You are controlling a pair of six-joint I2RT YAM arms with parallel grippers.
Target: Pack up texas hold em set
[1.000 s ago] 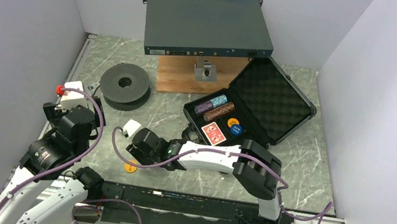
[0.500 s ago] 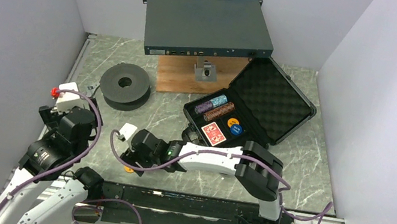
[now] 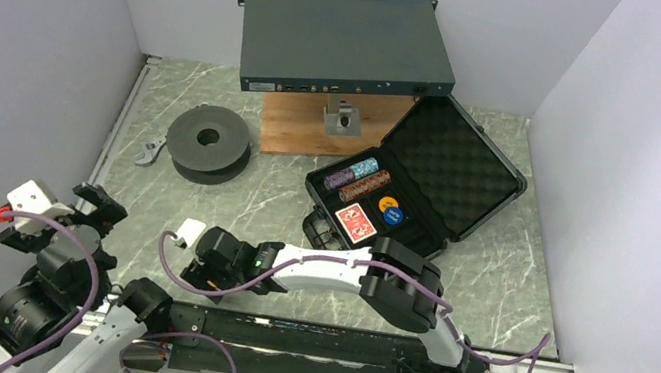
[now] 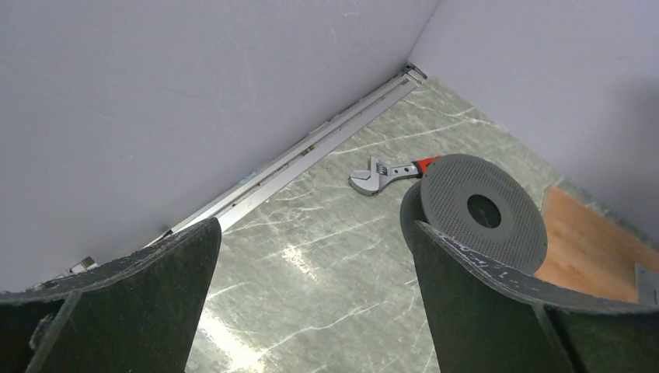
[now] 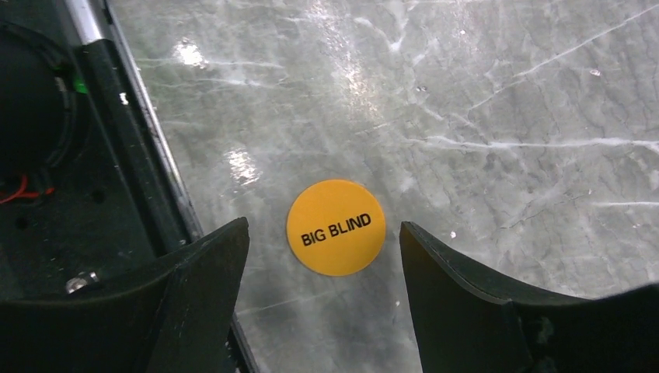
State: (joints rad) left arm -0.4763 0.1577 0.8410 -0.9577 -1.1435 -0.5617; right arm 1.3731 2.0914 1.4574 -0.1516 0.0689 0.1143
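by the surface's [image 5: 505,93] near edge the right tool [image 5: 322,233] hangs spread over the yellow disc [image 5: 336,228], flat beside the rail [image 5: 140,155]; so thin, it could slip the pinch or slide under.

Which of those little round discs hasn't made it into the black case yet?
The yellow disc marked BIG BLIND: it lies on the table under the open right gripper, while the orange disc and blue disc sit inside the case.
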